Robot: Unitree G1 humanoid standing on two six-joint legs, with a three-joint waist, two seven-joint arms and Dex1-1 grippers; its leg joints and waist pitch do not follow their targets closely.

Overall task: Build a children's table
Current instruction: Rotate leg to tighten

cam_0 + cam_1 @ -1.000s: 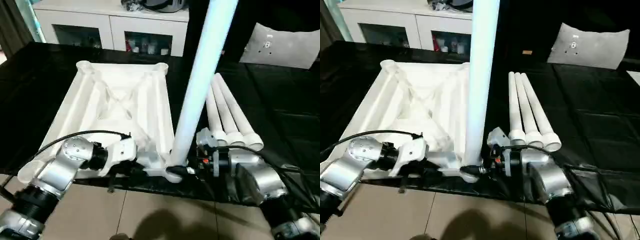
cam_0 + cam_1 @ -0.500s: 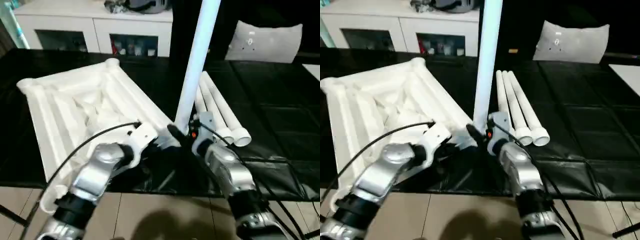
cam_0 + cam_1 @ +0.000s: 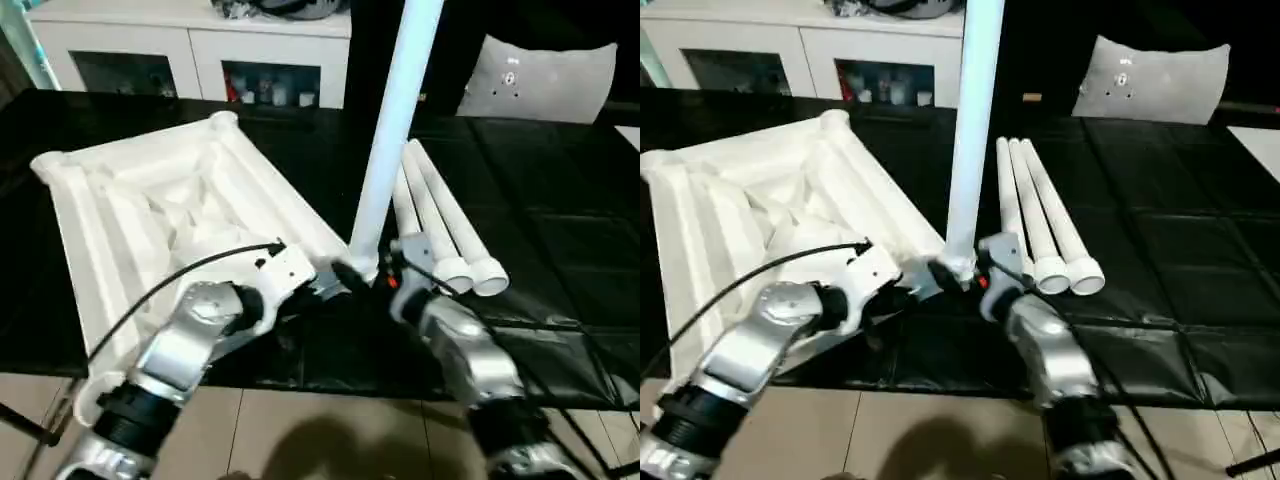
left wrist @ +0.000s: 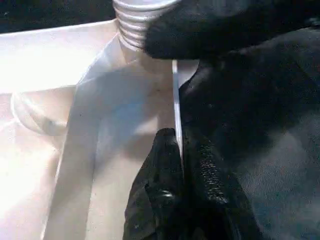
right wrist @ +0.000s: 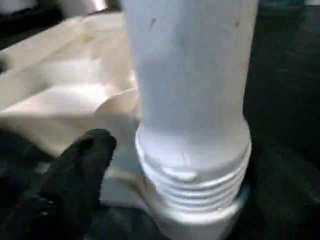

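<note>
While one leg stands in tabletop socket | 3 legs unfitted; left gripper pinched on rim; right gripper spread, holding nothing

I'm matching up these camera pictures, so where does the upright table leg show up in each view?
Left eye view: upright leg, right of centre, rising out the top.
Right eye view: at centre.
Left wrist view: its ribbed end at the top edge.
Right wrist view: centre, close up.
Shared landmark: tabletop, whose corner carries the leg.
</note>
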